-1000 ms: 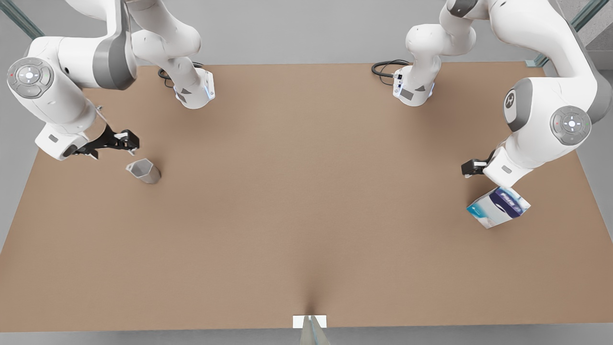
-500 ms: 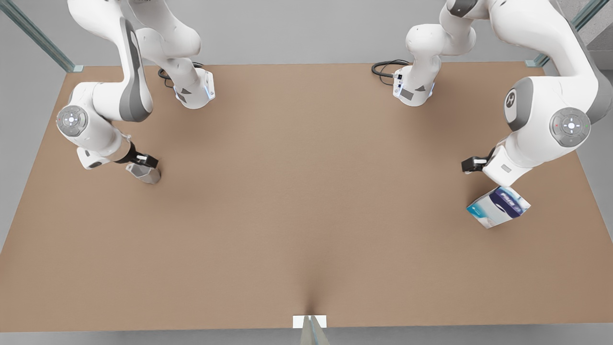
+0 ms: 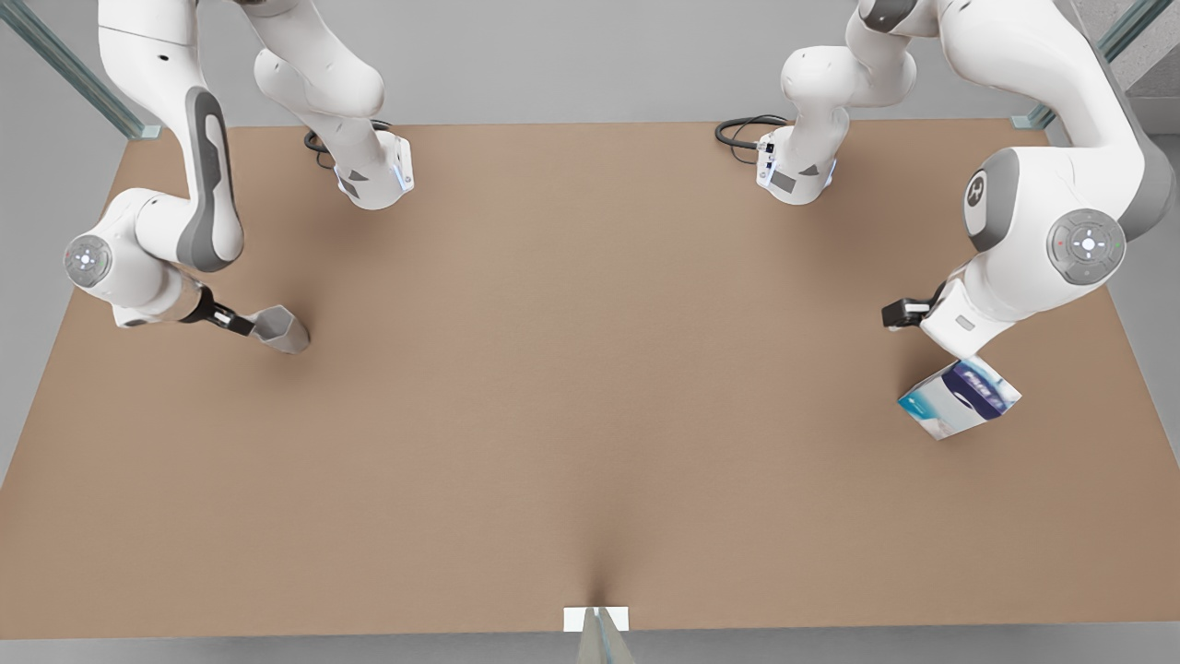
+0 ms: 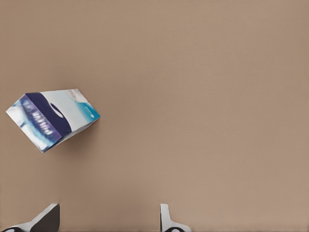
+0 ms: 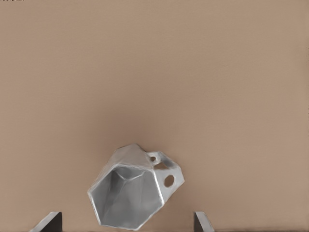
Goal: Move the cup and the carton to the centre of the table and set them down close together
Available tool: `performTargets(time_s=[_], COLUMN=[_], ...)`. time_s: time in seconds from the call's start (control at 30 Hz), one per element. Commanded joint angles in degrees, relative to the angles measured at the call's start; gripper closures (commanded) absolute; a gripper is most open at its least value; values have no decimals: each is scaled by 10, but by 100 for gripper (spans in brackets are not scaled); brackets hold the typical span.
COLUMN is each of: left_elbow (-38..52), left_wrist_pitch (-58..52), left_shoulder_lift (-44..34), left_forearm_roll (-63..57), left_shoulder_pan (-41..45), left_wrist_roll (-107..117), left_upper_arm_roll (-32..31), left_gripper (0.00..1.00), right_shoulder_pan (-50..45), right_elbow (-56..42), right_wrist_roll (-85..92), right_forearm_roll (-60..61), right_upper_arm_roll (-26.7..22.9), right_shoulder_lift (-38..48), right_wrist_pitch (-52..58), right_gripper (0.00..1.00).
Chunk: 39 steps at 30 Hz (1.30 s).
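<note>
Resting apart — one cup [image 3: 279, 329], one carton [image 3: 959, 397]

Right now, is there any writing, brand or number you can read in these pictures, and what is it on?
The carton: pale lettering runs along its dark navy band, too blurred to read.
The cup: plain grey, no text.
The table: no text.
Nothing legible anywhere.
</note>
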State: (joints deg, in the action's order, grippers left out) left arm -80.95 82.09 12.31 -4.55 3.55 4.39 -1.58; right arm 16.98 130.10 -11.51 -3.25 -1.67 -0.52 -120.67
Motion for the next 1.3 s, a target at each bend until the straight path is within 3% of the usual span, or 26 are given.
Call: performTargets(time_s=[0.0,0.8,1.27], left_elbow=[0,0,0], left_wrist_pitch=[0,-8,-9], left_shoulder_lift=[0,-2,0], left_forearm_roll=[0,-1,0], left_shoulder_pan=[0,-2,-1], left_wrist_roll=[0,-1,0], left_upper_arm_roll=[0,-1,-1], left_gripper=[0,0,0], right_shoulder_pan=[-144,-135,-92], right_elbow=[2,2,34], right_wrist_roll=[-1,0,22], right_forearm_roll=[1,4,5], right_upper_arm_roll=[0,8,8], right_shoulder_lift=[-1,-24,-45], right_wrist_pitch=[-1,-9,-72], right_gripper=[0,0,0])
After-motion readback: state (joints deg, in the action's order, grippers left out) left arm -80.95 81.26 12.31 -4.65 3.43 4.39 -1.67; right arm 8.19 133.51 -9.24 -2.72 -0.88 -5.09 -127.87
